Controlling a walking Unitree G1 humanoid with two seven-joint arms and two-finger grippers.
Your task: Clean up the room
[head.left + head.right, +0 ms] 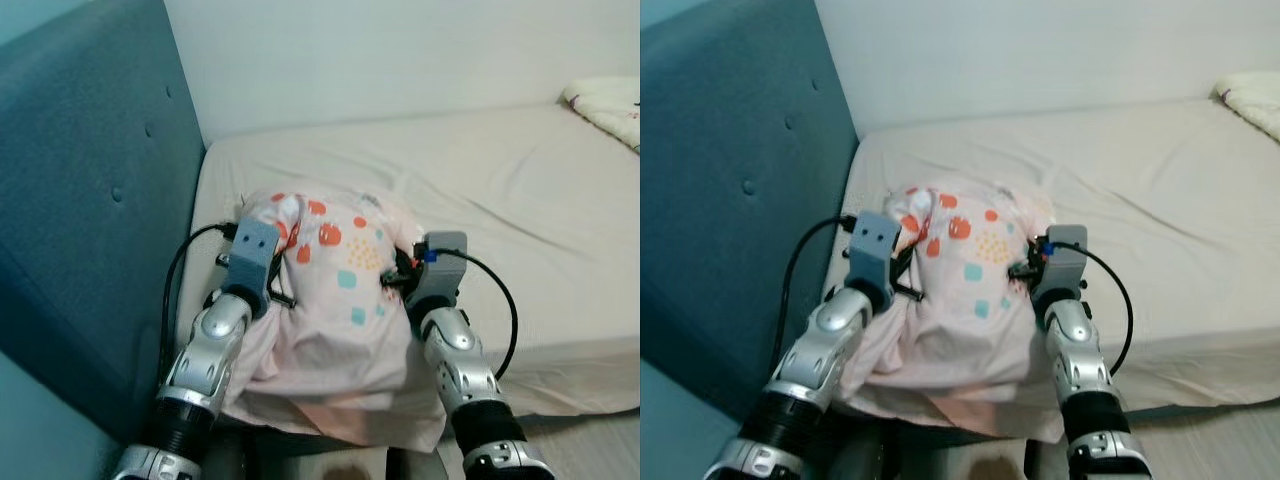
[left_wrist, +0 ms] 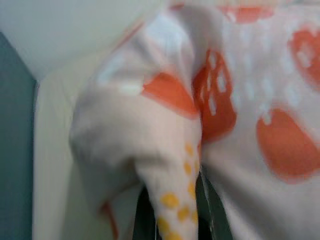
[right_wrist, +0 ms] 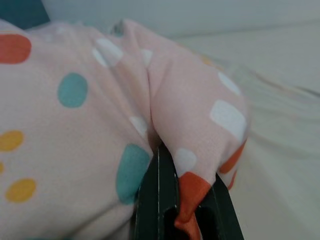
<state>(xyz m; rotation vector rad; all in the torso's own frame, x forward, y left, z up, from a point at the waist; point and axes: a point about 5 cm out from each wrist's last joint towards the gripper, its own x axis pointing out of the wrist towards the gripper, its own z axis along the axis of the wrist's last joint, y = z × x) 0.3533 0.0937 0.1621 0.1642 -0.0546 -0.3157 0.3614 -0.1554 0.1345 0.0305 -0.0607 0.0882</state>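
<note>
A pink cloth with orange, teal and yellow spots (image 1: 340, 270), stuffed like a pillow or folded blanket, is held over the near left corner of the bed (image 1: 520, 200). Its lower edge hangs down toward me past the mattress edge. My left gripper (image 1: 283, 240) is shut on the cloth's left side, and the left wrist view has a fold of spotted cloth (image 2: 175, 165) pinched between the black fingers (image 2: 145, 220). My right gripper (image 1: 397, 272) is shut on its right side, with a pink fold (image 3: 195, 130) clamped between the fingers (image 3: 155, 200).
A teal padded headboard (image 1: 90, 200) stands close on the left and a white wall (image 1: 400, 50) runs behind the bed. A white patterned cloth (image 1: 610, 105) lies at the bed's far right. The beige sheet stretches wide to the right. A strip of floor (image 1: 590, 440) lies at lower right.
</note>
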